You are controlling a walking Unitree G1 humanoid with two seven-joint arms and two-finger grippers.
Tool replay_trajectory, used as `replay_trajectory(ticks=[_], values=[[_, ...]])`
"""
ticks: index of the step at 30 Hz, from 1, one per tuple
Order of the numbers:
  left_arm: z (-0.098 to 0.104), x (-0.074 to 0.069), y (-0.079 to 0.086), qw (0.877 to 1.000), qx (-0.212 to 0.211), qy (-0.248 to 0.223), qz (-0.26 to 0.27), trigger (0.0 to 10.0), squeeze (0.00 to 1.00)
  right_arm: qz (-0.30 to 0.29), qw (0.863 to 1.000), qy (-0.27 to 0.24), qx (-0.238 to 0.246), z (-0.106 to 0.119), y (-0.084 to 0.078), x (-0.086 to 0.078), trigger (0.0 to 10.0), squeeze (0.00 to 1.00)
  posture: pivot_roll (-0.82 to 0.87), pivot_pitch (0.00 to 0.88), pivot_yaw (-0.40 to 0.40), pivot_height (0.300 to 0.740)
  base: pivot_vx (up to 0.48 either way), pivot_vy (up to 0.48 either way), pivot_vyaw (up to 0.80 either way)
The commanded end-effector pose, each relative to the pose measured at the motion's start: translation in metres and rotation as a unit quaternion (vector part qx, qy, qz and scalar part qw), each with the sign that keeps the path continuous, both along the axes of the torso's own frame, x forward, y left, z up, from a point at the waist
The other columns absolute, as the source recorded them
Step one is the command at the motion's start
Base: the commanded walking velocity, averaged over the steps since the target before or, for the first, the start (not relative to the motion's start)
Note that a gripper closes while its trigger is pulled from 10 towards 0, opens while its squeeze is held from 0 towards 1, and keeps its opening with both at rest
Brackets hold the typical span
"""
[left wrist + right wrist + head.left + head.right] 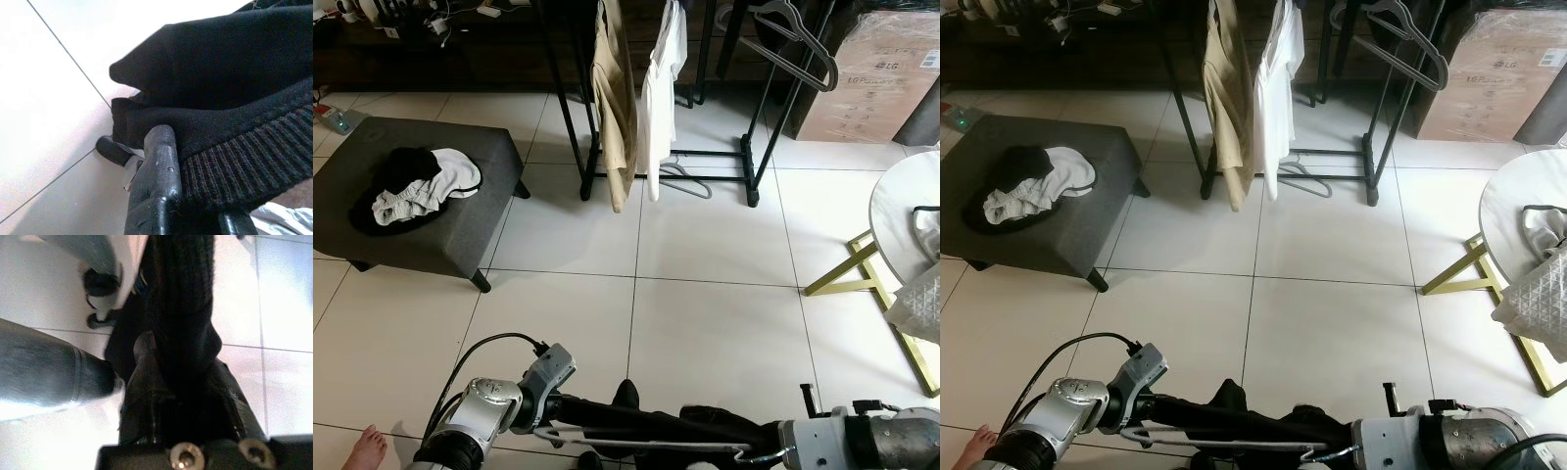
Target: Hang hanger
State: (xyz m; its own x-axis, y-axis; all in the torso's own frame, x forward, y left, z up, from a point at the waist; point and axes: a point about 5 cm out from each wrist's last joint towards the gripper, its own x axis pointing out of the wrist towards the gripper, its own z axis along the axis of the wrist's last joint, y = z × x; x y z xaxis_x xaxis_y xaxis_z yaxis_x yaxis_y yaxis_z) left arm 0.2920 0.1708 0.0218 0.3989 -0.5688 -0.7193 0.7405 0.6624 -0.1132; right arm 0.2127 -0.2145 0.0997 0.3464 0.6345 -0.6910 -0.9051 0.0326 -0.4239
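Note:
A black garment (651, 419) on a grey hanger (646, 444) hangs stretched between my two arms, low in the eye views just above the tiled floor. My left gripper (570, 411) is shut on its left end; in the left wrist view a black finger (156, 181) presses the ribbed hem (244, 166). At the other end my right gripper (766, 446) is shut on the same garment, and in the right wrist view the dark cloth (186, 308) runs between both fingers (142, 377). The black clothes rack (756, 147) stands ahead across the floor.
On the rack hang a beige garment (615, 108), a white shirt (661, 78) and an empty grey hanger (793, 49). A grey ottoman (460, 235) with clothes (411, 186) stands left. A round white table (901, 196) is right, a cardboard box (871, 78) behind. A person's foot (362, 450) is near my left.

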Motion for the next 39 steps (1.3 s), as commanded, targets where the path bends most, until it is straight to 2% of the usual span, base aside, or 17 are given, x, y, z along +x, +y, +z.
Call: replay_trajectory(ticks=[1,4,7,9,10,11,17,19,20,21,24,28,34,37,39], values=[[-0.008,-0.010,0.034,0.997,0.055,0.031,0.032,0.0,0.00,-0.039,0.998,-0.012,-0.042,-0.004,-0.020,0.003,10.0,0.00,-0.18,0.289,0.059,0.740,0.000,0.000,0.00],[-0.008,-0.010,0.034,0.997,0.055,0.032,0.031,0.0,0.00,-0.048,0.997,-0.031,-0.060,-0.005,-0.023,0.008,10.0,0.00,-0.18,0.289,0.060,0.740,0.000,0.000,0.00],[-0.007,-0.011,0.035,0.998,0.055,0.035,0.027,0.0,0.00,-0.056,0.993,-0.038,-0.099,-0.008,-0.033,0.009,10.0,0.00,-0.18,0.289,0.060,0.740,0.000,0.000,0.00],[-0.005,-0.010,0.037,0.997,0.056,0.035,0.027,0.0,0.00,-0.074,0.986,-0.053,-0.136,-0.010,-0.041,0.013,10.0,0.00,-0.18,0.289,0.060,0.740,0.000,0.000,0.00],[-0.004,-0.010,0.038,0.997,0.057,0.034,0.028,0.0,0.00,-0.076,0.979,-0.061,-0.178,-0.012,-0.050,0.015,10.0,0.00,-0.18,0.288,0.060,0.740,0.000,0.000,0.00],[-0.004,-0.009,0.038,0.997,0.057,0.034,0.028,0.0,0.00,-0.076,0.976,-0.067,-0.195,-0.012,-0.053,0.015,10.0,0.00,-0.18,0.288,0.061,0.740,0.000,0.000,0.00],[0.001,-0.006,0.039,0.998,0.058,0.027,0.026,0.0,0.00,-0.097,0.969,-0.060,-0.220,-0.014,-0.059,0.017,10.0,0.00,-0.18,0.288,0.060,0.740,0.000,0.000,0.00],[0.005,-0.004,0.039,0.997,0.064,0.022,0.018,0.0,0.00,-0.120,0.958,-0.076,-0.247,-0.012,-0.063,0.022,10.0,0.00,-0.17,0.290,0.061,0.740,0.000,0.000,0.00],[0.005,-0.004,0.039,0.997,0.064,0.022,0.018,0.0,0.00,-0.120,0.958,-0.076,-0.247,-0.012,-0.063,0.022,10.0,0.00,-0.17,0.290,0.061,0.740,0.000,0.000,0.00],[0.005,-0.006,0.039,0.997,0.069,0.031,0.000,0.0,0.00,-0.133,0.953,-0.087,-0.258,-0.011,-0.065,0.026,10.0,0.00,-0.17,0.290,0.061,0.740,0.000,0.000,0.00],[0.004,-0.012,0.040,0.995,0.086,0.044,-0.033,0.0,0.00,-0.181,0.953,-0.087,-0.229,-0.011,-0.064,0.030,10.0,0.00,-0.17,0.292,0.061,0.740,0.000,0.000,0.00],[0.001,-0.017,0.041,0.993,0.095,0.057,-0.043,0.0,0.00,-0.218,0.953,-0.076,-0.198,-0.011,-0.062,0.031,10.0,0.00,-0.18,0.294,0.059,0.740,0.000,0.000,0.00],[0.001,-0.018,0.044,0.990,0.122,0.060,-0.039,0.0,0.00,-0.218,0.935,-0.087,-0.264,-0.008,-0.073,0.030,10.0,0.00,-0.18,0.296,0.059,0.740,0.000,0.000,0.00],[0.002,-0.013,0.053,0.984,0.168,0.044,-0.029,0.0,0.00,-0.230,0.931,-0.090,-0.269,-0.007,-0.078,0.031,10.0,0.00,-0.18,0.294,0.059,0.740,0.000,0.000,0.00],[0.002,-0.010,0.056,0.983,0.178,0.036,-0.004,0.0,0.00,-0.231,0.930,-0.095,-0.270,-0.006,-0.079,0.032,10.0,0.00,-0.18,0.294,0.060,0.740,0.000,0.000,0.00]])
